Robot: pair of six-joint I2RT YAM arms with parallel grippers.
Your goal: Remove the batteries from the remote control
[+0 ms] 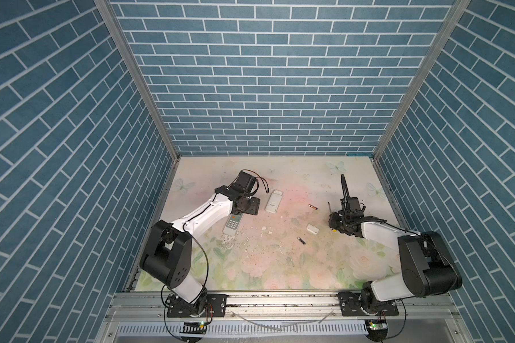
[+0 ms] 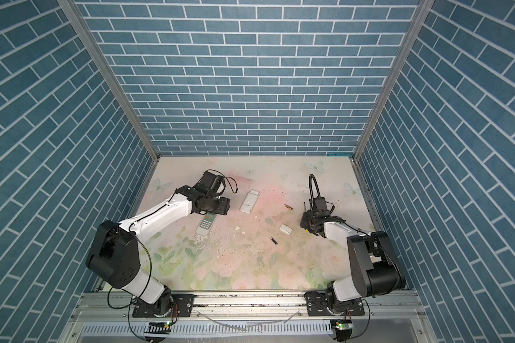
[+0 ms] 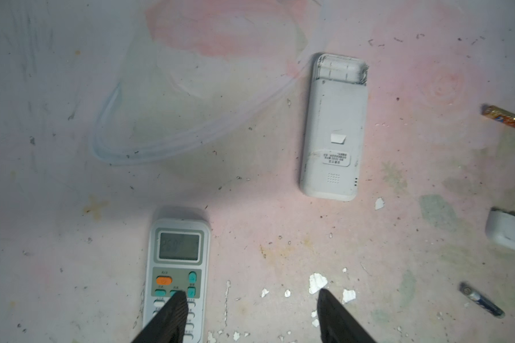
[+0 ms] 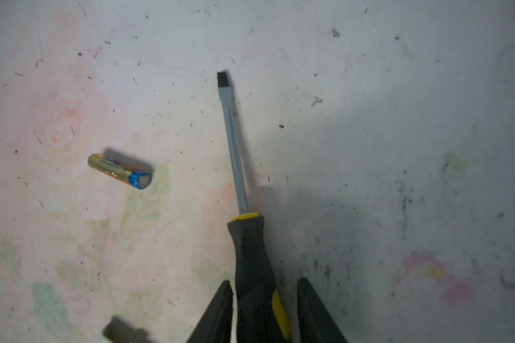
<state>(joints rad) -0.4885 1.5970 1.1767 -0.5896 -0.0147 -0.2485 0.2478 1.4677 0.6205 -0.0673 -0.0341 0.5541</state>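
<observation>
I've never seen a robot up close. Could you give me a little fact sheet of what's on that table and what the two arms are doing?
face-down remote: cover off, compartment looks empty
button remote: face up, partly beneath left fingers
batteries: copper battery and dark battery, both loose on table
cover plate: lies between those batteries
left fingers: open, holding nothing
right fingers: parted around screwdriver handle, gap on one side

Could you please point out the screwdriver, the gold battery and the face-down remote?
screwdriver [image 4: 252, 255]: right wrist view, handle.
gold battery [image 4: 118, 170]: right wrist view, mid-body.
face-down remote [image 3: 333, 118]: left wrist view, back panel.
</observation>
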